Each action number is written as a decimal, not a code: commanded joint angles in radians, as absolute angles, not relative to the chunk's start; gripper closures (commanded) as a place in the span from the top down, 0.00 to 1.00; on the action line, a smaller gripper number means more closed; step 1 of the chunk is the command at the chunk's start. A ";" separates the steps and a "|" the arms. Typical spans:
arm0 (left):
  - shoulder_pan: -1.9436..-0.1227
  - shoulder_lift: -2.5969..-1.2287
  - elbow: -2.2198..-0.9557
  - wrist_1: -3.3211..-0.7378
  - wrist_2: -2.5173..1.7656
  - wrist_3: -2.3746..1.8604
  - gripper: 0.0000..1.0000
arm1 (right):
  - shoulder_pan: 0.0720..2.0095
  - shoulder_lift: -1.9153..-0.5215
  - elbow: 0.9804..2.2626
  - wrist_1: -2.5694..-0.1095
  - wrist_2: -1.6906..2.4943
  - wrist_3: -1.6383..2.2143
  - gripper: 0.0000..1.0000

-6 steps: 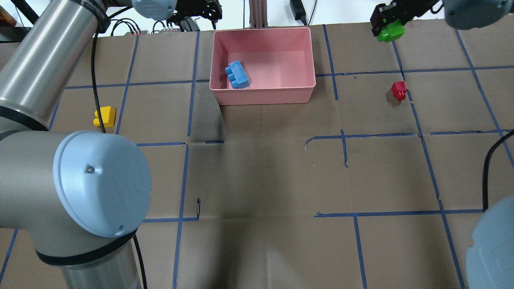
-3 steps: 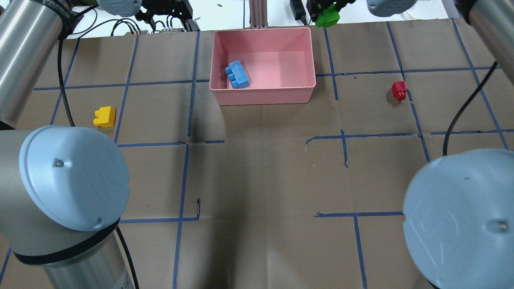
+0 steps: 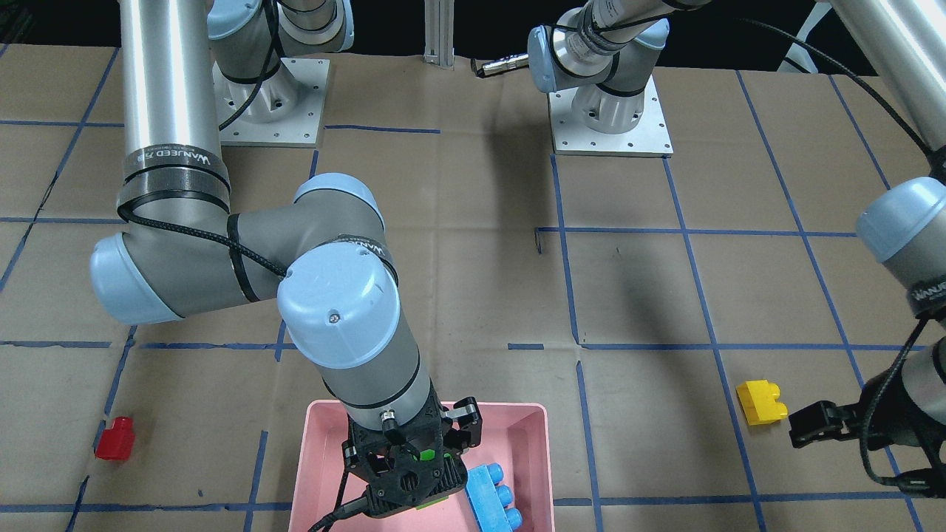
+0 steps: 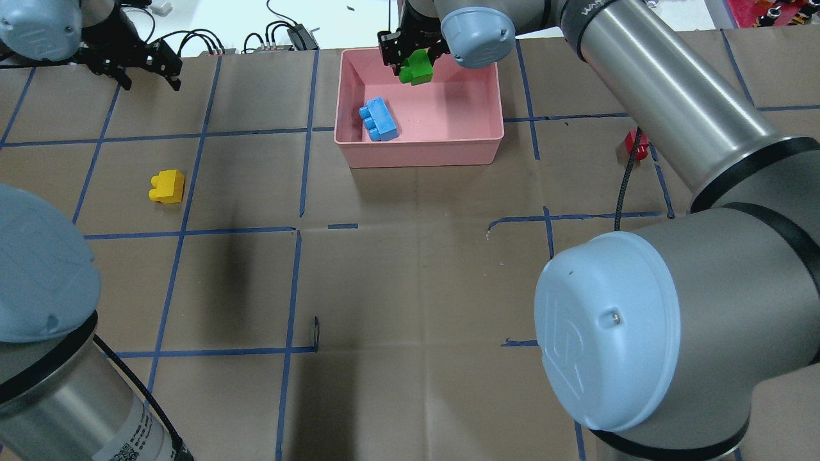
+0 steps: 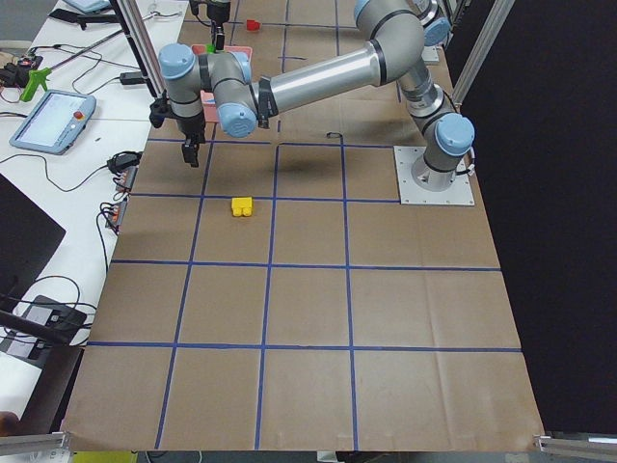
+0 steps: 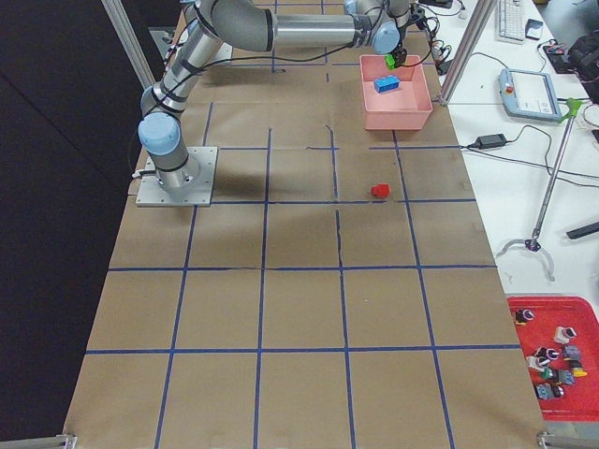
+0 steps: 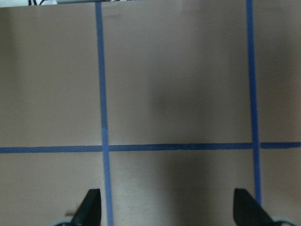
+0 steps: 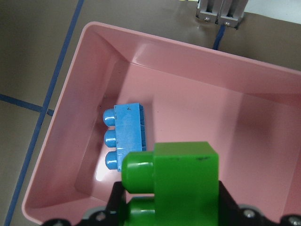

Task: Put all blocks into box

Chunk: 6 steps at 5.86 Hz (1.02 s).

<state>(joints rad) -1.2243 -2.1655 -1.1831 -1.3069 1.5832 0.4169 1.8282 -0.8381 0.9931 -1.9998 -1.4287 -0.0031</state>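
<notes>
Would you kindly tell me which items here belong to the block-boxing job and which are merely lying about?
Job: green block, blue block, yellow block, red block, pink box.
Lying about: teach pendant, red parts tray.

A table covered in brown kraft paper (image 4: 416,288), gridded with strips of blue tape (image 4: 291,288), catches soft shadows. Beside it a white side bench (image 5: 77,164) carries black cables (image 4: 282,32) and a grey touchscreen tablet (image 5: 50,121). Aluminium frame posts (image 5: 135,43) stand at the table's edge. A black backdrop (image 5: 559,193) closes the opposite side. A red plastic parts tray (image 6: 552,313) lies on the white surface.
</notes>
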 commanded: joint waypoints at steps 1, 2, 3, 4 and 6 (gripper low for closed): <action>-1.141 -2.155 -1.303 -1.283 1.585 0.508 0.97 | 1.829 -0.828 0.999 -2.002 -1.425 -0.009 1.00; -1.143 -2.155 -1.354 -1.220 1.588 0.505 0.97 | 1.819 -0.828 0.999 -2.002 -1.433 -0.012 1.00; -1.143 -2.157 -1.420 -1.118 1.586 0.482 0.97 | 1.801 -0.857 1.003 -1.991 -1.445 -0.017 1.00; -1.147 -2.167 -1.451 -1.068 1.583 0.398 0.97 | 1.761 -0.882 1.005 -1.980 -1.550 -0.076 1.00; -1.147 -2.178 -1.486 -1.051 1.553 0.338 0.97 | 1.634 -0.996 1.113 -1.916 -1.609 -0.159 1.00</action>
<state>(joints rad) -1.1471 -2.1758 -1.4644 -1.0614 1.5685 0.3703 1.6945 -0.9364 1.0524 -1.9410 -1.5878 -0.1312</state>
